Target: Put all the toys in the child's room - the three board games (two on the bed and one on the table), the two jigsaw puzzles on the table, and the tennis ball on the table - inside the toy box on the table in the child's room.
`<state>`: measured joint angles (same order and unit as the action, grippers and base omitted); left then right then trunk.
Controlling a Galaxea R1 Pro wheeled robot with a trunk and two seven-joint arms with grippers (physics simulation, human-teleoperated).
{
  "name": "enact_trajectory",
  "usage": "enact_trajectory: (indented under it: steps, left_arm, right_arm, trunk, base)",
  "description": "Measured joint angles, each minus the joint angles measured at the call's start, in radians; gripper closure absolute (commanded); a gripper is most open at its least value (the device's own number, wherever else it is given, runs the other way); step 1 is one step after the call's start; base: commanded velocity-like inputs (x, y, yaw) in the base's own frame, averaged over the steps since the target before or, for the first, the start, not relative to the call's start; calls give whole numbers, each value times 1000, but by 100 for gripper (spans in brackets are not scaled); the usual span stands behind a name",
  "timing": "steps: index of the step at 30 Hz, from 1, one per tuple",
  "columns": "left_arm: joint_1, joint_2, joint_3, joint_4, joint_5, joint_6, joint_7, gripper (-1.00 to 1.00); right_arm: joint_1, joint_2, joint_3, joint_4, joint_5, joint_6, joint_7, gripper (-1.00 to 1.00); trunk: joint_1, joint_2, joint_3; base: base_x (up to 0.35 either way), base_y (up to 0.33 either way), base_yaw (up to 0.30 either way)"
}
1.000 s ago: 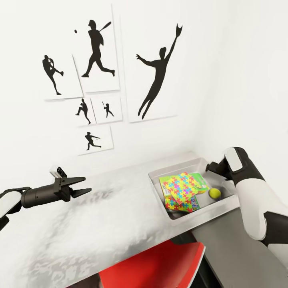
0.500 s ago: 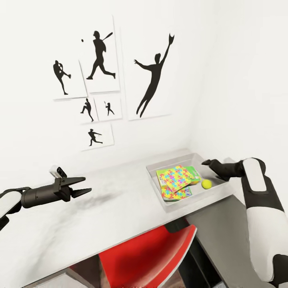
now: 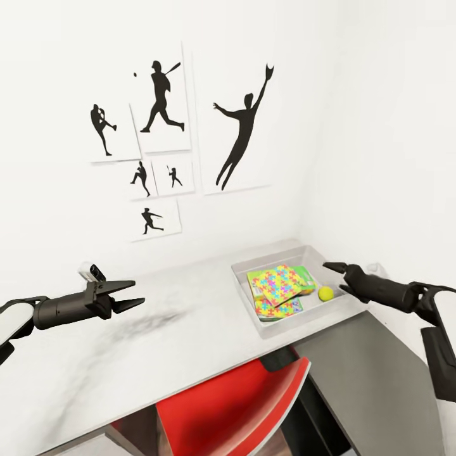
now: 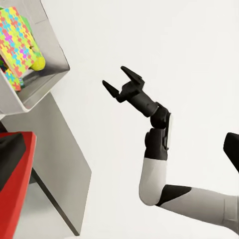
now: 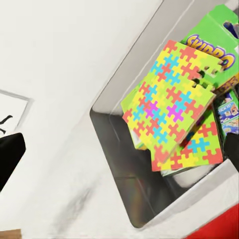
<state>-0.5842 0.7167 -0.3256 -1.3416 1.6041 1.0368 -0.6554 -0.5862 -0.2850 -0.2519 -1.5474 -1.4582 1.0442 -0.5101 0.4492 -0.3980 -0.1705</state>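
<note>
The toy box (image 3: 246,292) rests at the right end of the table (image 3: 126,354). Inside it lie two jigsaw puzzles (image 3: 277,283) (image 3: 283,308) stacked on board games, a green edge (image 3: 306,276) poking out, and the tennis ball (image 3: 325,292). The right wrist view shows the top jigsaw puzzle (image 5: 172,107), the lower one (image 5: 191,147), the Skip-Bo box (image 5: 219,55) and a blue-teal game (image 5: 230,112). My right gripper (image 3: 334,276) (image 4: 113,75) hangs open and empty over the box's right rim, near the ball. My left gripper (image 3: 139,292) is open and empty above the table's left part.
A red chair (image 3: 228,411) is tucked under the table's front edge. A lower dark grey cabinet (image 3: 373,380) adjoins the table on the right. White walls meet in the corner behind the box, with black athlete silhouette pictures (image 3: 240,133) on the back wall.
The whole view has pulled back and shifted. My right arm has drawn back to the right, with its open gripper still over the box's right rim. The left arm has not moved.
</note>
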Motion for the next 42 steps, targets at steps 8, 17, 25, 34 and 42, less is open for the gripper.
enact_trajectory:
  steps: [8, 17, 25, 34, 42]
  left_arm:
    - [0, 0, 0, 1, 0, 0, 0, -100]
    - [0, 0, 0, 3, -1, 0, 0, -100]
    - [0, 0, 1, 4, -1, 0, 1, -100]
    - [0, 5, 4, 5, -1, 0, 0, -100]
    - [0, 6, 4, 6, -2, 0, 1, -100]
  right_arm:
    - [234, -13, -61, -48, -91, 0, 267, -100]
    - [421, 1, -169, -54, -111, -1, 630, -100]
    - [488, 8, -195, -45, -61, -1, 749, -100]
    - [496, 10, -232, -45, -40, -1, 763, -100]
    - [497, 11, -235, -44, -33, -1, 763, -100]
  trunk:
    - [0, 0, 13]
    - [0, 0, 27]
    - [0, 0, 40]
    - [0, 0, 55]
    - [0, 0, 68]
  base:
    - [0, 0, 0]
    - [0, 0, 0]
    - [-58, 0, 0]
    - [-179, 0, 0]
    - [-52, 0, 0]
